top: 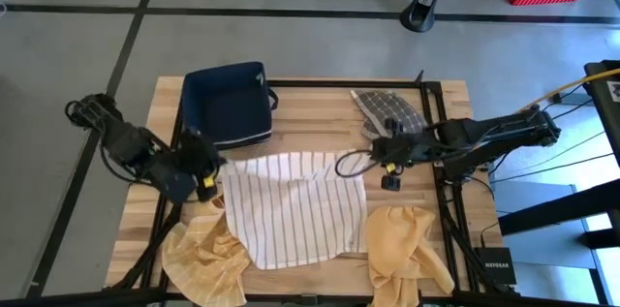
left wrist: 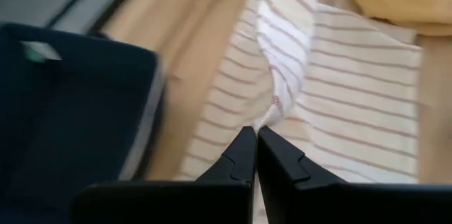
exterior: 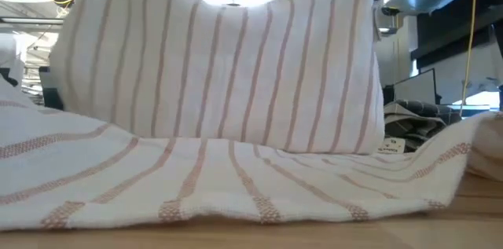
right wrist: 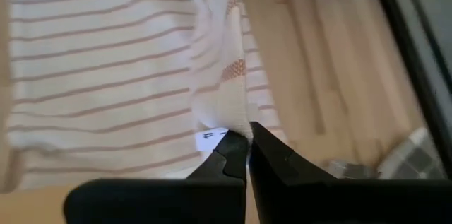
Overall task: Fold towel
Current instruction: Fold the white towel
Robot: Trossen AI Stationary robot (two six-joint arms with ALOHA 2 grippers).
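- Holding a white towel with thin reddish stripes (top: 295, 205) by its two far corners, both arms have that edge raised off the wooden bench (top: 320, 118), while the near half lies flat between two yellow cloths.
- The left end effector (left wrist: 253, 136) is clenched on one lifted corner of the striped towel, just beside a dark blue bin (top: 228, 104) at the back left of the bench.
- The right end effector (right wrist: 247, 139) is clenched on the opposite corner, right where a small white label (right wrist: 206, 137) is sewn on. A grey checked cloth (top: 387, 108) lies just behind it.
- From bench level, the lifted half hangs like a curtain with a sag in the middle of its top edge.
- Risk, as a judgement: each grip takes only the very tip of a corner, so a quick pull could slip the fabric free and drop that side.
- If one arm travels faster than the other, the fold would probably land crooked, edges not meeting.
- The sag could bunch into a wrinkle under the fold unless the raised edge is kept taut.
- The yellow cloth on the left (top: 203, 259) and the yellow cloth on the right (top: 407, 244) both touch or overlap the near corners, so the folded edge may land on them or drag them along.
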